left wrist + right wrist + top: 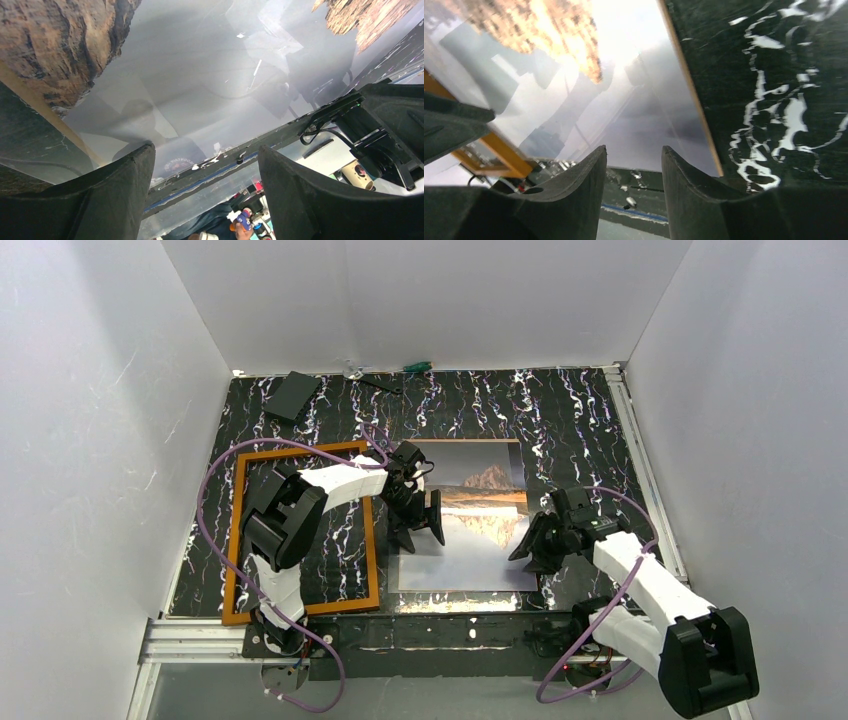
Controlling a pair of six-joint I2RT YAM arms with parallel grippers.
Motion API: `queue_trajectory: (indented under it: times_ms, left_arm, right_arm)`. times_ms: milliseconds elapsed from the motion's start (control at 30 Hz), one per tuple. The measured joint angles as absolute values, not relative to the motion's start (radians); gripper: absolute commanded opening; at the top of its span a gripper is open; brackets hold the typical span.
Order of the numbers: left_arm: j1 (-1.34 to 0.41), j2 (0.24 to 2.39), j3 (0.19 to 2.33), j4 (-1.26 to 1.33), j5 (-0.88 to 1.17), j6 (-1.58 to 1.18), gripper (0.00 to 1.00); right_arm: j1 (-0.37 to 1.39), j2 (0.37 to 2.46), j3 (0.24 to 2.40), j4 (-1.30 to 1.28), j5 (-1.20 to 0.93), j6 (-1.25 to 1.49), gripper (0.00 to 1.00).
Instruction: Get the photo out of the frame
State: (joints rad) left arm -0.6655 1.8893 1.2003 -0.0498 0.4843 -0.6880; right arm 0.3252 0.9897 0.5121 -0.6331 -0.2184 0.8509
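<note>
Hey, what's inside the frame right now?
Only black marbled mat shows inside the frame; the left arm covers part of that area. The photo lies outside, to its right.

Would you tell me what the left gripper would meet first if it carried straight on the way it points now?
Most likely the photo: the open left gripper points down at its glossy face, with nothing between them. How far above it hangs is unclear.
</note>
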Motion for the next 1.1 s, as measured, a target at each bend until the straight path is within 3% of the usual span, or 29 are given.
queue_trajectory:
  times_ms: [333,767,1100]
  left_arm:
    - [-0.665,1.889,1.200,-0.050,0.485,-0.688,0.76]
    - [-0.665,1.890,1.200,-0.049,0.490,-0.688,0.80]
    - [-0.665,1.890,1.200,-0.042,0.505,-0.688,0.85]
  right_arm:
    - [0.326,1.093,0.533,-0.739,-0.078,0.831,0.54]
    - [0.325,1.098,0.533,-0.758,-0.085,0.830,0.53]
    - [0.341,1.013,0.558,-0.818,-0.078,0.836,0.59]
